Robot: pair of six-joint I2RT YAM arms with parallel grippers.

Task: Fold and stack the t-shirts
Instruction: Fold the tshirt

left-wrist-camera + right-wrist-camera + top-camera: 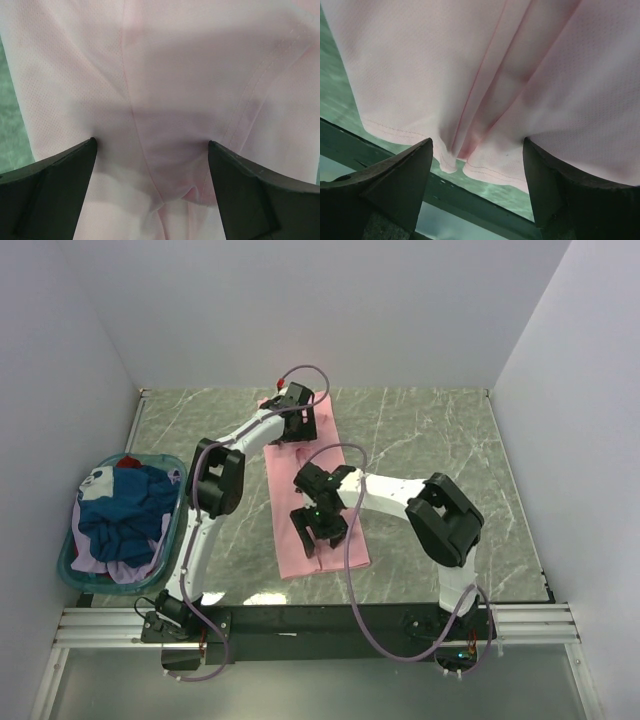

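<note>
At the left edge of the table [430, 430] we see a teal basket [68, 558] holding the bunched shirts [125, 520]. Blue cloth lies on top, with white, purple and a little red showing around it.

Just right of the basket the left arm reaches to the far side of the table, and the left gripper [297, 425] sits over the far end of the pink shirt [284, 495]. This shirt lies apart from the others as a long narrow strip, running from the far side toward the near edge, roughly mid-table. From the left wrist we see its two dark fingers [55, 190] spread wide, with pink cloth filling the gap between them. A crease runs down the middle and a stitched seam [255, 95] slants on the right. We cannot tell whether the tips press into the cloth or sit just above it.

Further right, the right arm bends inward and the right gripper [318, 535] sits over the near end of the same strip. Its fingers [395, 185] are also held wide apart and grip nothing. Between them the hem [485, 172] shows, gathered into a few soft folds. Below the hem lie the green table surface and a dark rail [350, 145]. We cannot tell whether these tips touch the cloth.
</note>
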